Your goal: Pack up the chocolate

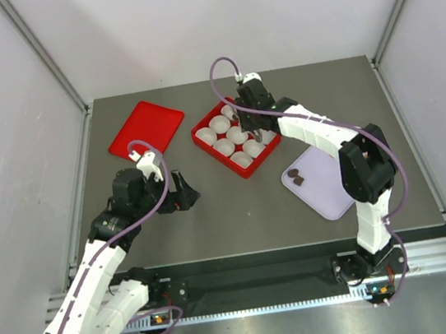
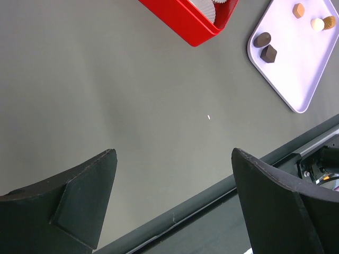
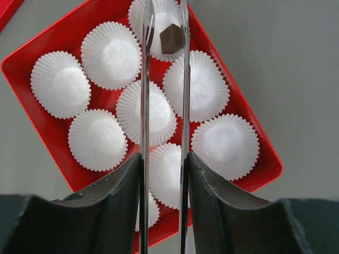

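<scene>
My right gripper [image 3: 164, 159] holds metal tweezers [image 3: 184, 106]. Their tips are open around a dark brown chocolate piece [image 3: 172, 38] in a white paper cup [image 3: 159, 24] at the far end of the red box [image 3: 32, 58]. The box holds several other white fluted cups, which look empty. In the top view the right gripper [image 1: 254, 121] is over the red box [image 1: 201, 130]. More chocolate, dark pieces [image 2: 262, 39] and tan pieces [image 2: 299, 10], lies on the lilac tray [image 2: 296, 74]. My left gripper [image 2: 174, 153] is open and empty, well above the table near its front edge.
A flat red lid [image 1: 145, 128] lies at the back left. The lilac tray [image 1: 325, 186] sits in front of the right arm's base. The black front rail [image 2: 212, 211] runs just below the left gripper [image 1: 185, 193]. Grey walls enclose the table.
</scene>
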Available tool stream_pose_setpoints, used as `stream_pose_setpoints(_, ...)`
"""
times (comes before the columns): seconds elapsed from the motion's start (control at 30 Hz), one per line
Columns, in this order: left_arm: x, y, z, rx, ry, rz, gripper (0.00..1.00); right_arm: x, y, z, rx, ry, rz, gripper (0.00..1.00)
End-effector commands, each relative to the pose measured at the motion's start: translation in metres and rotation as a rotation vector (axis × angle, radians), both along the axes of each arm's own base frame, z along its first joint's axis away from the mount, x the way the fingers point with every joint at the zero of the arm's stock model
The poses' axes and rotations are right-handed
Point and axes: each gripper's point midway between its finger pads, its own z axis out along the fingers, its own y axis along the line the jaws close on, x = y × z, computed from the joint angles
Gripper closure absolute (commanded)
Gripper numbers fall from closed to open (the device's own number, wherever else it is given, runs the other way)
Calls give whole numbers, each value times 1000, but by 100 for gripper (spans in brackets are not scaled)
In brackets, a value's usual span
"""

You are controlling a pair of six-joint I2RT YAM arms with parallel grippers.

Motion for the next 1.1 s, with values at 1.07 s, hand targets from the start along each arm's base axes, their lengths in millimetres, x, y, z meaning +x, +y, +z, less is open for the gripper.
stream_pose_setpoints(1.07,4,-6,6,-17,-36,-23,6,-161,-257,35,-140,82,-547,56)
